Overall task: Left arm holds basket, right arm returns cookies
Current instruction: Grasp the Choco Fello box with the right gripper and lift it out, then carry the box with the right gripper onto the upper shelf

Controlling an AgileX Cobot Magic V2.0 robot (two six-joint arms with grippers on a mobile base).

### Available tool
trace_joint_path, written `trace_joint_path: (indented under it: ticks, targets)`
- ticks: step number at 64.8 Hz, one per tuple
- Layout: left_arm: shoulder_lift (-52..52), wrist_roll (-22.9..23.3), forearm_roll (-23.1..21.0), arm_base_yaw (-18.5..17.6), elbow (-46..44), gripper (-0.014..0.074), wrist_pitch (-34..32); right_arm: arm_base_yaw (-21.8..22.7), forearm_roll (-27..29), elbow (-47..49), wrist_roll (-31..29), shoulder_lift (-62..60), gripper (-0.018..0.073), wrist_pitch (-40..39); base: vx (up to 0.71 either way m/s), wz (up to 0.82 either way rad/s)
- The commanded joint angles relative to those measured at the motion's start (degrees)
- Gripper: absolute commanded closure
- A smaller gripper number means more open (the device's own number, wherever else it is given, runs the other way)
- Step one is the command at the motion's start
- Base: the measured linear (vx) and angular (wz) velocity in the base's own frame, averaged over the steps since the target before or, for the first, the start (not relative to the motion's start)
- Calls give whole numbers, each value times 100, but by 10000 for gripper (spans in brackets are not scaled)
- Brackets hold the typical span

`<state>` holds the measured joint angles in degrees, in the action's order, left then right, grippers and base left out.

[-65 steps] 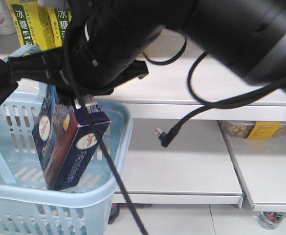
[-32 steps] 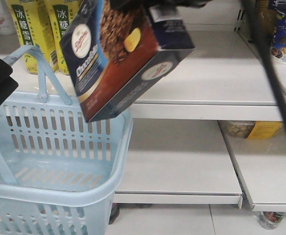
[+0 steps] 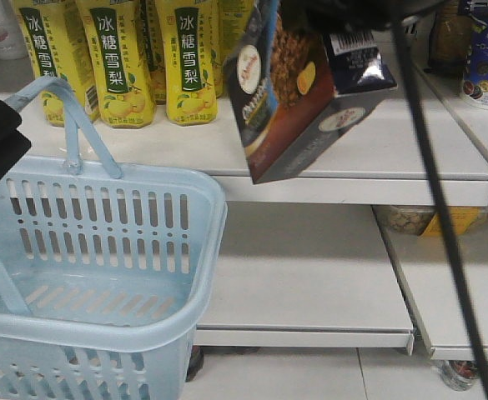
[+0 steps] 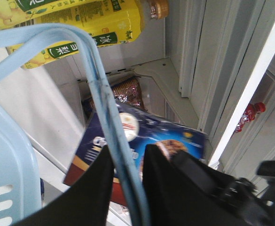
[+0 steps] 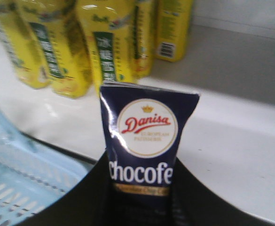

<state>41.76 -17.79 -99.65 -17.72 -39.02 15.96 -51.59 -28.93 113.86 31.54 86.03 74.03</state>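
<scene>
The left gripper [image 4: 127, 165] pinches the basket's handle [image 4: 88, 56] between its fingers. The right gripper [image 5: 139, 200] clamps the cookies [image 3: 302, 92] between its fingers, out of the basket [image 3: 213, 218] and tilted above the shelf [image 3: 377, 158] edge, near the yellow bottles [image 3: 114, 67]. Setting the box down and releasing it remain.

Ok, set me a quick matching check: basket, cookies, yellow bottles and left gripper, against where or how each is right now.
1 basket
2 cookies
3 yellow bottles
4 left gripper

a standing on the upper shelf
b in the air, tilted
c closed on a handle
d low left, nothing seen inside

Pairs: 1-d, 2-b, 3-a, 4-c
</scene>
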Motion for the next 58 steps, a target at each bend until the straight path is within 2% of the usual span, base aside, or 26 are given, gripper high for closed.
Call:
trace_joint_path:
  ticks: [1,12,30,36,50,58]
  targets:
    - [74,-93,-164,3,-163,603,-224,18,-1067,-252,434,-184,410,-34,0,0]
    - [74,-93,-164,3,-163,603,-224,18,-2223,-807,1111,-184,410,-34,0,0]
    - [74,-93,-164,3,-163,603,-224,28,-3240,-973,1758,-184,410,-492,0,0]
    - [74,-93,-164,3,-163,603,-224,171,-3351,-973,1894,-162,410,-516,0,0]
    - [74,-93,-164,3,-163,603,-224,711,-3200,-973,2106,93,410,-794,0,0]
    - [74,-93,-164,3,-163,603,-224,945,-3219,-973,2204,331,410,-1165,0,0]
